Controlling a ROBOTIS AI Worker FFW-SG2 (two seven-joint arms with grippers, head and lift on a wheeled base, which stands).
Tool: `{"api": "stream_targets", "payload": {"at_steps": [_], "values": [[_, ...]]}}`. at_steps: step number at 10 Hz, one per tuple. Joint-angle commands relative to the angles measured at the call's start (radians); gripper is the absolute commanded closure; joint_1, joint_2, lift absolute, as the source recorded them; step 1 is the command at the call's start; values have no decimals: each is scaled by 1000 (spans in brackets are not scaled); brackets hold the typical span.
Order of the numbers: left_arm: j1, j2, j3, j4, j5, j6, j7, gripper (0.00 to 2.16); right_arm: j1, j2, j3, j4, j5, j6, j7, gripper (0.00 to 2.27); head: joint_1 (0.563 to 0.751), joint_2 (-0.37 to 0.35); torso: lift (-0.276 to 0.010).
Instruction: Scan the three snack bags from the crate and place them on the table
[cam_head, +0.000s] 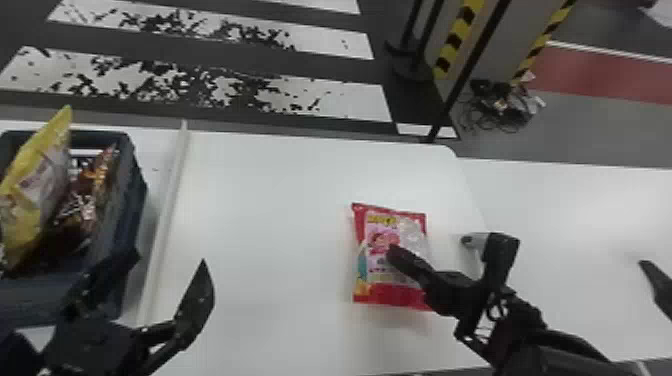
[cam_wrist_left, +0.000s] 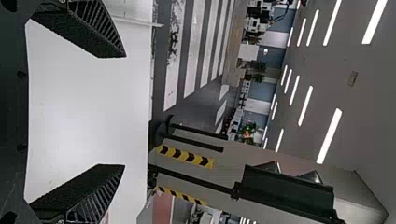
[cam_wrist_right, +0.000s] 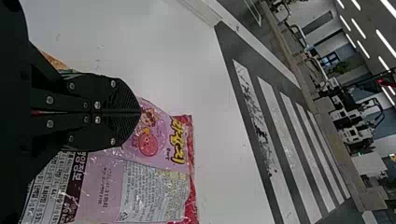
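With a clock face laid over the head view, the red-and-pink snack bag (cam_head: 397, 235) lies flat on the white table (cam_head: 265, 200), toward 5 o'clock from the center. The right gripper (cam_head: 393, 251) reaches over it from 4 o'clock, its tip over the printed face. The dark crate (cam_head: 131, 200) sits at 9 o'clock and holds a yellow bag (cam_head: 31, 195) standing on its far-left side and a brown-and-orange bag (cam_head: 97, 172) beside it. A pale rail (cam_head: 167, 212) runs between the crate and the red-and-pink bag. The left gripper (cam_head: 169, 259) is near the crate, at 8 o'clock.

The right wrist view brings out what the head view leaves vague: the right gripper (cam_wrist_right: 140, 112) has its 2 fingers pressed together, tip to tip, right over the bag. I cannot tell whether any film is caught between them or whether they touch it. That view also gives the bag's small cartoon figures, yellow lettering and dense panels of fine print.

The left wrist view looks out between the left gripper's (cam_wrist_left: 125, 111) 2 fingers, spread wide with nothing between them, and adds the room beyond: a pillar with yellow-and-black stripes (cam_wrist_left: 184, 157) and rows of ceiling lights (cam_wrist_left: 329, 135).
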Motion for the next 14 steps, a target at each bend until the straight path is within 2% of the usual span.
{"api": "stream_targets", "payload": {"at_steps": [1,5,7,9,11,12,13,14], "values": [[2,0,1,6,0,-23,0,19,-12,-10,14,58,18,-37,0,2007,695,-205,-62],[-12,-5,0,5,9,-29,3,19,7,-34,17,81,15,-59,16,2007,695,-213,-62],[-21,-2,-2,6,20,-29,3,19,53,-34,-1,-6,-22,-49,40,1993,695,-214,-62],[-27,0,0,8,37,-29,9,19,117,-33,-23,-152,-72,-22,40,1612,695,-209,-62],[-29,11,3,5,43,-29,11,19,137,-31,-55,-200,-74,-22,34,1315,695,-204,-62],[-30,15,6,3,51,-29,11,19,148,-30,-76,-215,-74,-25,16,559,695,-208,-62],[-32,17,7,5,54,-29,12,19,151,-30,-112,-217,-91,-22,14,97,695,-223,-62],[-35,17,7,8,56,-26,12,19,153,-30,-142,-217,-92,-25,-3,49,695,-242,-62]]}}
